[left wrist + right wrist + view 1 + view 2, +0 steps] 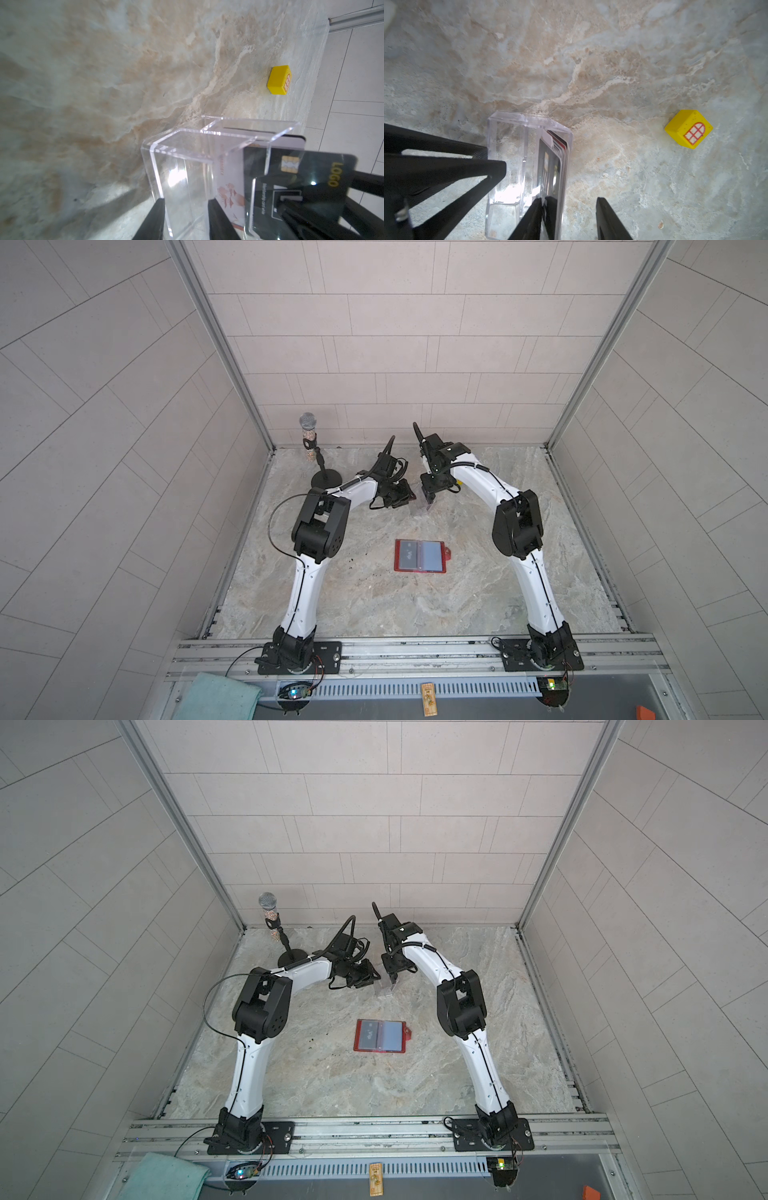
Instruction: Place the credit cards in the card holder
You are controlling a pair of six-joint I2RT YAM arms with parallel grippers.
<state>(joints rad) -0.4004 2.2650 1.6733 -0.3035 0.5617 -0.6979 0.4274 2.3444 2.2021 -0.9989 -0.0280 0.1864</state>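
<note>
Left claw [185,200] is clamping the clear acrylic stand [176,158]; my right claw [569,199] is straddling its credit cards [550,166], half open.

The clear acrylic stand [182,166] comes through to me as glossy and smooth, with hard bright glare on its walls. The black plastic cards [311,172] in it are shiny too. The red leather-like card holder [420,571] has a low sheen, and its clear plastic sleeves [432,553] look slick. I read the marble-patterned tabletop [591,62] as matt and slightly rough. The small yellow painted block [685,124] is matt and speckled. The folded teal cloth [216,695] looks soft, and the silver metal rail [415,649] dull.
</note>
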